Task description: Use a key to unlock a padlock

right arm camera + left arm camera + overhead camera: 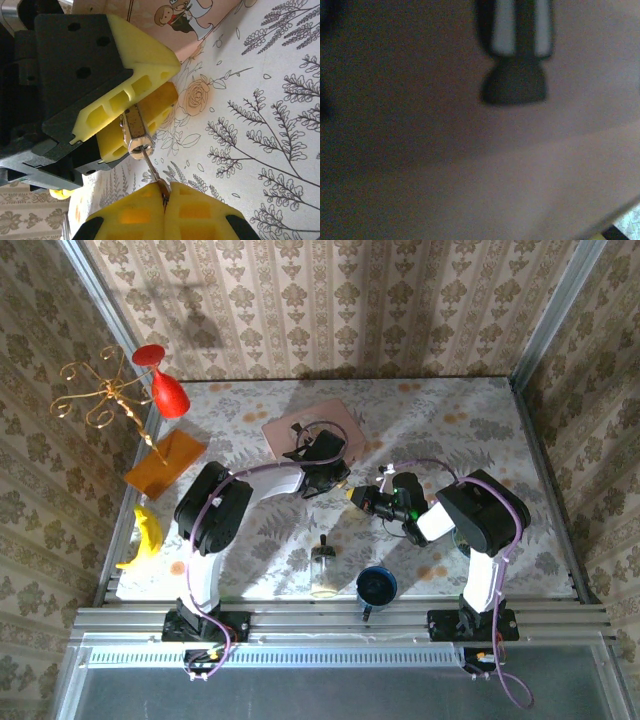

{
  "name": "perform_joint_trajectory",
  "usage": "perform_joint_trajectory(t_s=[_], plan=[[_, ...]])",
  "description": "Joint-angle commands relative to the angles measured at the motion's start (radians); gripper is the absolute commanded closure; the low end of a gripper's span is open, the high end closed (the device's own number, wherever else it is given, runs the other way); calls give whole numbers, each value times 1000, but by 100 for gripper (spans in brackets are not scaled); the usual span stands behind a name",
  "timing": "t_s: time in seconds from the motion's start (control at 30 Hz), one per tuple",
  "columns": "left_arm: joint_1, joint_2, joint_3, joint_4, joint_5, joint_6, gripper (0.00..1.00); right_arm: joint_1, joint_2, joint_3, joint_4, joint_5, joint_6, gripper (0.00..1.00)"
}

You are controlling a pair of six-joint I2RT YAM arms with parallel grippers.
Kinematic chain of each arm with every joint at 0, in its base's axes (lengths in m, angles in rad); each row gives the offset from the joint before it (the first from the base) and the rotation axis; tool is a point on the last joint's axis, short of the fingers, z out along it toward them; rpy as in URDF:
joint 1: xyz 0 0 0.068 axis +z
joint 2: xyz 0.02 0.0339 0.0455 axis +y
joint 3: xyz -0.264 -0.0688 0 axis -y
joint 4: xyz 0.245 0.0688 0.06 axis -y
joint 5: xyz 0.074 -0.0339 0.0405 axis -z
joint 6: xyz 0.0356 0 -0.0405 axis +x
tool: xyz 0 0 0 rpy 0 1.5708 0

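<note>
Here, a floral-patterned table carries a pink box toward its far middle. Just in front of the box, the two arms meet low over the tabletop. The left gripper is clamped on the padlock, with its yellow fingers squeezing the brass body from both sides. The right gripper is pinched tight on the key, whose thin shaft meets the padlock's silvery end.
</note>
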Motion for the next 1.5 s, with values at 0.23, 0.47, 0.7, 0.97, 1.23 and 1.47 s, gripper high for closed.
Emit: perform_joint_trajectory(t_s=[0.23, 0.47, 0.7, 0.97, 1.23, 1.47], plan=[[-63, -70, -23, 68, 209, -97, 100, 14, -27, 29, 118, 82, -31, 100], [-64, -80, -25, 62, 196, -116, 100, 17, -76, -46, 104, 180, -104, 100], [-68, -78, -14, 56, 197, -143, 100, 39, -111, -35, 24, 205, -179, 100], [-74, -67, -7, 53, 202, -157, 100, 51, -139, -27, -12, 242, -161, 100], [-76, -74, -12, 52, 205, -148, 100, 51, -131, -15, -17, 220, -46, 100], [-80, -70, -13, 55, 219, -146, 100, 50, -105, 5, 11, 184, 42, 100]])
